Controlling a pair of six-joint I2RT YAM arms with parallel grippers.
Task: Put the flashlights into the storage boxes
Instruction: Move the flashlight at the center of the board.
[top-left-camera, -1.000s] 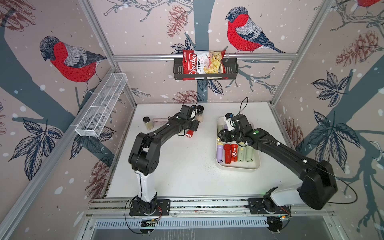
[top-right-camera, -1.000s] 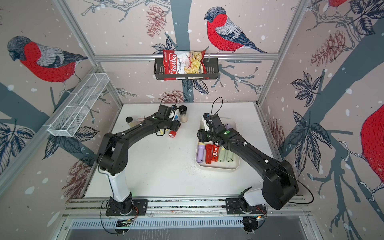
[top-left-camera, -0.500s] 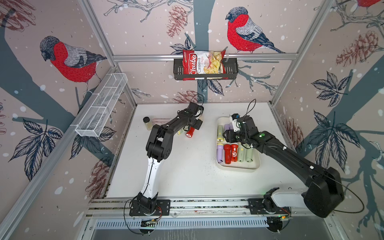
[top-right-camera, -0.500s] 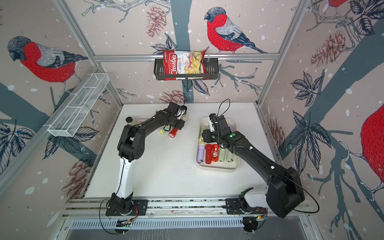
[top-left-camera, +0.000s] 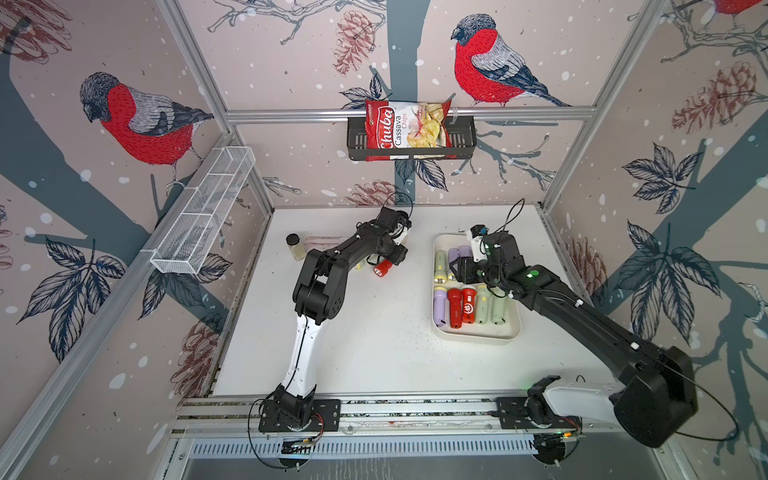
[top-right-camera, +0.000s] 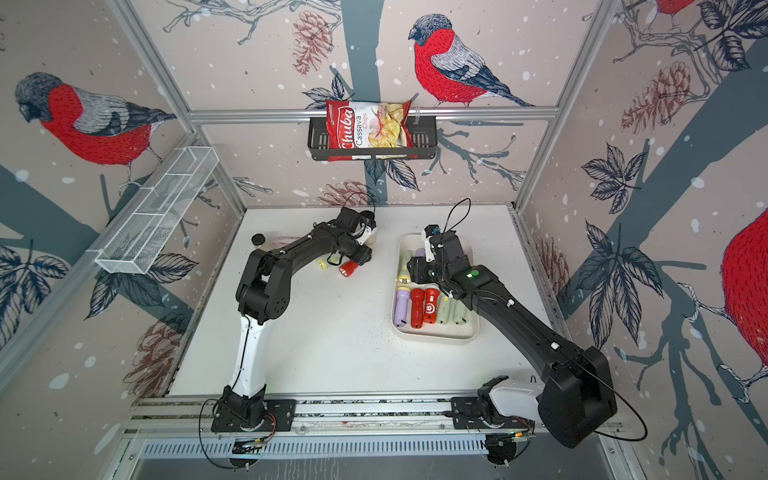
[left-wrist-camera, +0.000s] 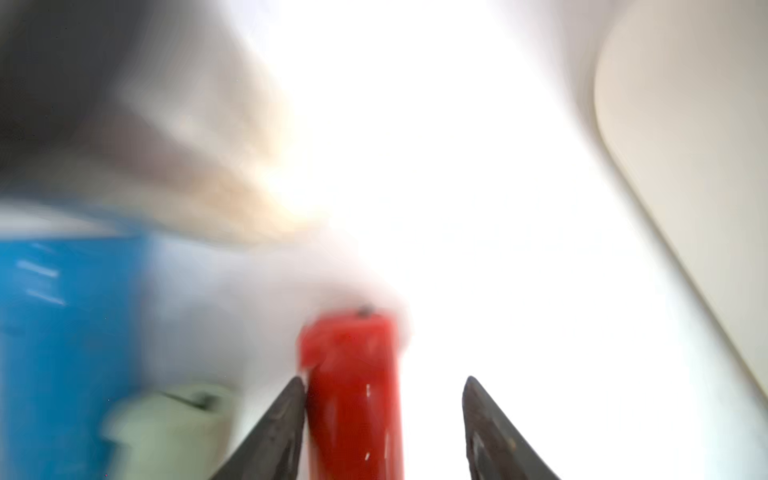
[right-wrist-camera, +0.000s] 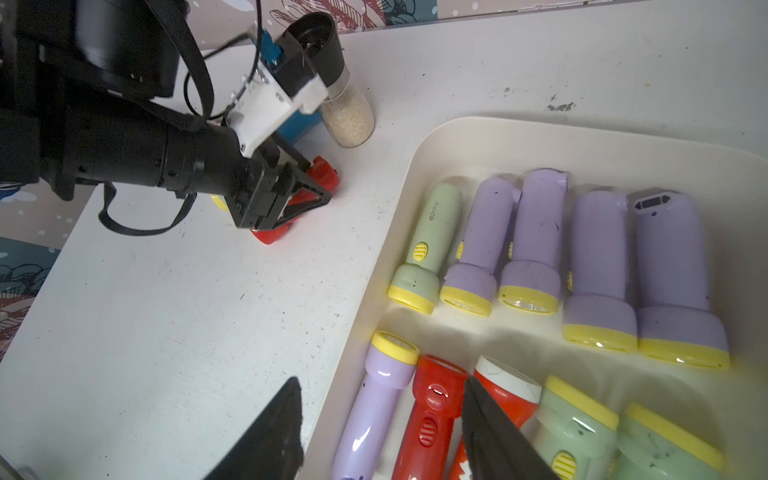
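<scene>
Left wrist view: the red flashlight (left-wrist-camera: 353, 395) lies on the table (left-wrist-camera: 498, 208) between the open fingers of the left gripper (left-wrist-camera: 383, 380), one side touching
It looks light, hard and smooth, so it may roll; grab its middle. The right gripper (right-wrist-camera: 382, 380) is apart and empty over the tray (right-wrist-camera: 415, 166) edge
</scene>
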